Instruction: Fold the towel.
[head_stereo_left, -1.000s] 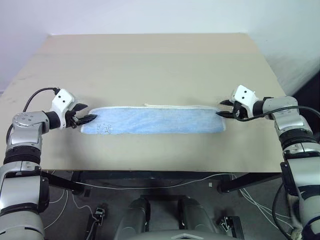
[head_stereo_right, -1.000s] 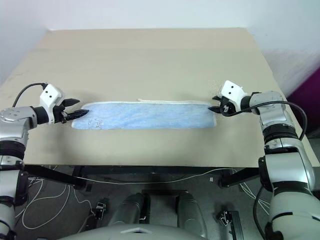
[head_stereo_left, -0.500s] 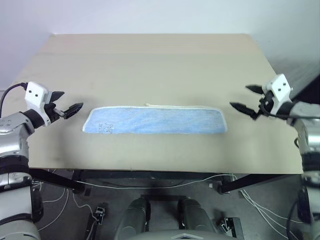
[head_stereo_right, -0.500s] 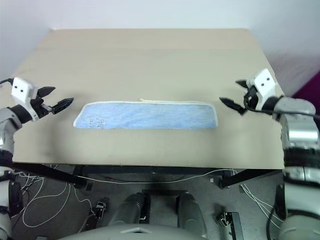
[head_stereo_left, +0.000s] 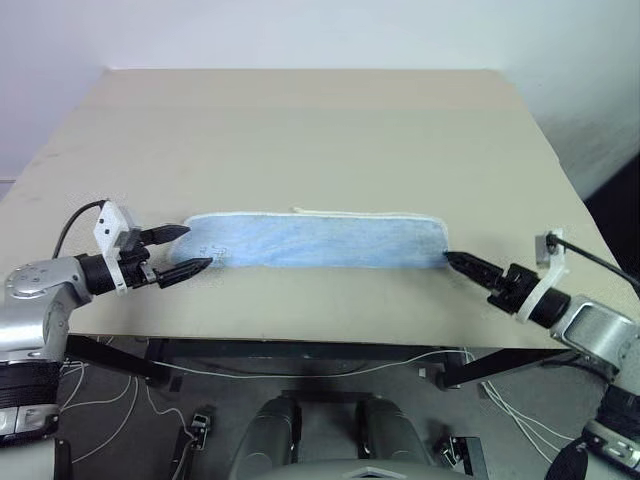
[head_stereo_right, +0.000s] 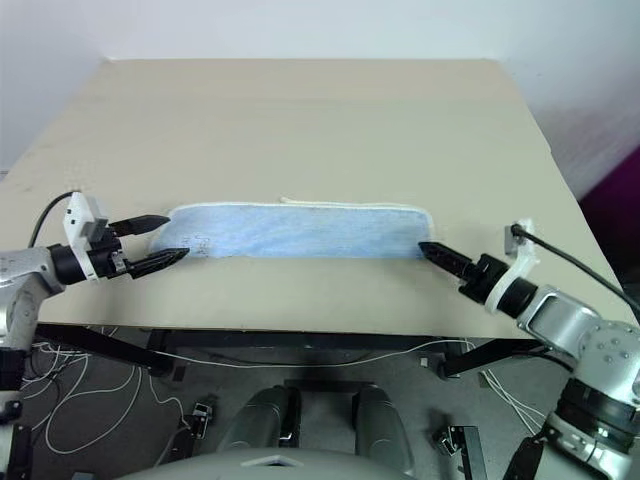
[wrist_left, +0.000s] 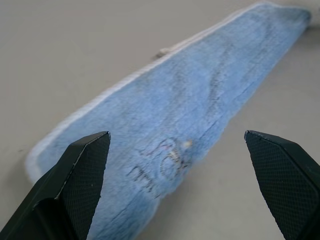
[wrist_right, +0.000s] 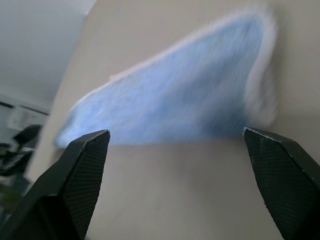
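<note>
Left eye view, towel long axis left-right; both end effectors spread wide, empty

Left arm: we reach it in low over the table's near edge, close to the left corner, forearm about level.
Left gripper: we hold its two black fingers spread wide, gripping nothing, tips aimed inward along the near edge.
Right arm: we bring it in from the near right corner, forearm angled inward.
Right gripper: fingers wide apart, nothing between them.
</note>
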